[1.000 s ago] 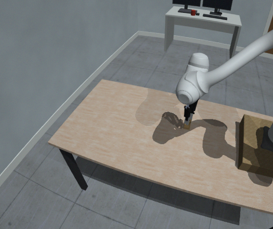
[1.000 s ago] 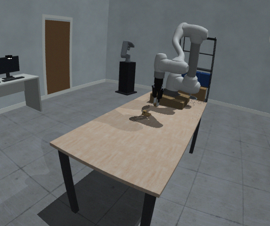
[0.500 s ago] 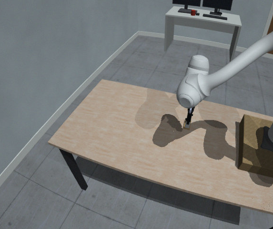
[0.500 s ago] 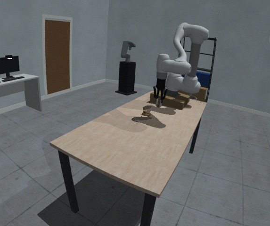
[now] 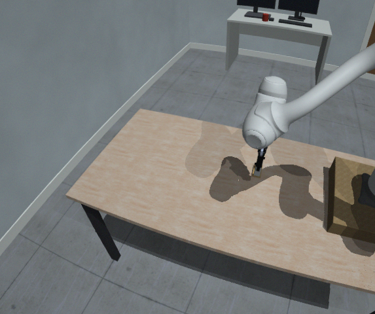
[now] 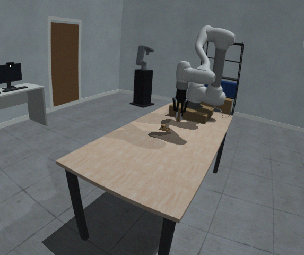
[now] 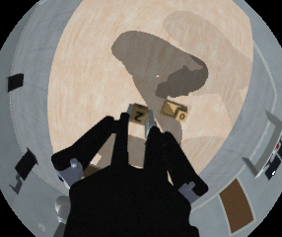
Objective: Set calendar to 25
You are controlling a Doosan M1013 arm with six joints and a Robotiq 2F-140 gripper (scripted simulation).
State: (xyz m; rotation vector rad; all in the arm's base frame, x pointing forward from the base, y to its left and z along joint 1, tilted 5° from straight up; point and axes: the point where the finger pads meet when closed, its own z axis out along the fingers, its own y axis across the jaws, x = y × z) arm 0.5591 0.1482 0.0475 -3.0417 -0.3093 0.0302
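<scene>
My gripper [image 5: 258, 169] [image 6: 178, 118] [image 7: 138, 113] is shut on a wooden cube [image 6: 178, 119] [image 7: 139, 115] and holds it above the table. A dark 2 shows on the cube's face in the wrist view. The small wooden calendar tray [image 5: 255, 176] [image 6: 166, 129] [image 7: 168, 115] stands on the table, a little to the right of the held cube in the wrist view. The other cube [image 6: 163, 126] [image 7: 181, 116] is at one end of the tray, with a 0 on the face turned to the wrist camera. The month's name cannot be read.
A large brown box-like base [image 5: 343, 189] [image 6: 191, 114] stands on the table [image 5: 167, 175] [image 6: 146, 164] by the arm's foot. The arm's shadows fall across the tray's surroundings. A white desk [image 5: 319, 26] with monitors and a red cup [image 5: 265, 17] stands away from the table.
</scene>
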